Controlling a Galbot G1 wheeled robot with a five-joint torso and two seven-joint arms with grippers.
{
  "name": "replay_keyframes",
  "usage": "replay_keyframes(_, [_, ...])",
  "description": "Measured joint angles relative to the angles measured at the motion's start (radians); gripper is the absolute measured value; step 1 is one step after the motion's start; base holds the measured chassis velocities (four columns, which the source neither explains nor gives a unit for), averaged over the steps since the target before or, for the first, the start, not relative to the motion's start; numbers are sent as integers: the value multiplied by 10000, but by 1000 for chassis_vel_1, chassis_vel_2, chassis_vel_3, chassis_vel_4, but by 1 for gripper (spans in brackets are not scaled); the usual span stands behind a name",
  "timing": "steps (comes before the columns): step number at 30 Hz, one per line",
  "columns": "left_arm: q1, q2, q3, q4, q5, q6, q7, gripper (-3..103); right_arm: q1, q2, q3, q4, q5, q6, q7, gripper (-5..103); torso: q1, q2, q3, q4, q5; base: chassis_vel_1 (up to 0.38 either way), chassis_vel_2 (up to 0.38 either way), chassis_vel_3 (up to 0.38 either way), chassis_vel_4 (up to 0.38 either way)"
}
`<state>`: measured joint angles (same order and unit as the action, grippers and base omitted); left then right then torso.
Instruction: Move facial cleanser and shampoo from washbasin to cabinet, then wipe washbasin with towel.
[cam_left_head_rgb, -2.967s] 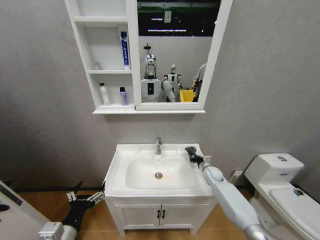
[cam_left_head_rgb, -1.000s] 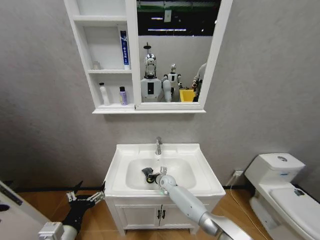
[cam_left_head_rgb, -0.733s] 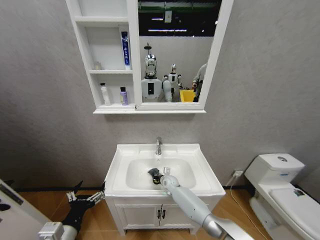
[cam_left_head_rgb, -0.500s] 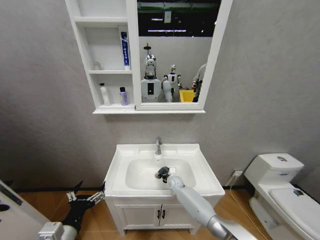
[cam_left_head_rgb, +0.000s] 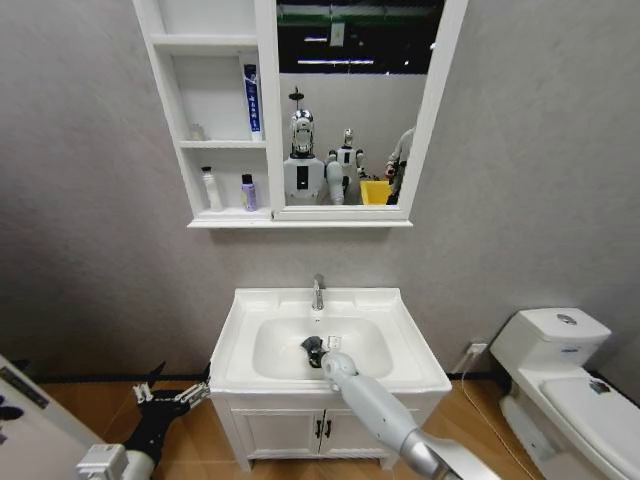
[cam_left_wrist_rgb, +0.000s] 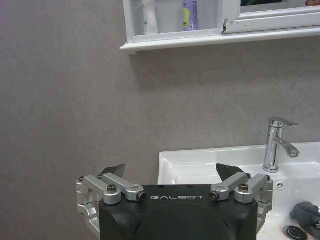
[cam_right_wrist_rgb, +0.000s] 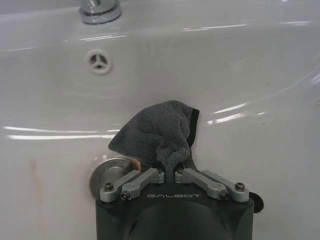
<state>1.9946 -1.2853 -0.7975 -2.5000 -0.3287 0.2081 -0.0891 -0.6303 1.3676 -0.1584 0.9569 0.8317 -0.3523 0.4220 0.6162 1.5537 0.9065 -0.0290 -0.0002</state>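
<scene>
Right gripper (cam_right_wrist_rgb: 172, 176) clenched on small dark grey towel (cam_right_wrist_rgb: 152, 132), pressed in white ceramic washbasin (cam_left_head_rgb: 400, 345) bowl by drain; best kept flat, sweeping evenly; left gripper (cam_left_wrist_rgb: 172, 186) splayed, idle low beside vanity.

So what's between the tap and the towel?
In the right wrist view, only bare white basin wall with the small overflow hole lies between the tap and the towel, which the right gripper holds.

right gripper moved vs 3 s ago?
Yes. The right gripper, shut on the towel, was at the washbasin's back right rim; now it is down in the bowl, in front of the tap.
</scene>
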Motion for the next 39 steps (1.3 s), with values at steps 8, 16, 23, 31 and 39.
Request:
replay_keyframes(8, [-1,0,0,0,0,0,0,100,222,299,-272,-25,1097,-89,-235,4,2,-4,6,-9,1,0,0,0,0])
replay_keyframes(16, [0,0,0,0,1,0,0,100,847,1947,-700,-510,2741,-560,-691,4,6,-6,8,5,2,0,0,0,0])
replay_keyframes(23, [0,0,0,0,0,0,0,100,802,1949,-553,-447,2758,-693,-349,4,5,-5,5,6,3,0,0,0,0])
replay_keyframes(31, [-1,0,0,0,1,0,0,100,-393,-438,622,1751,1829,-829,677,4,5,-6,6,-7,5,0,0,0,0])
replay_keyframes(39, [0,0,0,0,0,0,-1,100,-1855,-3097,2018,4908,856,-620,299,4,1,-2,3,-8,3,0,0,0,0])
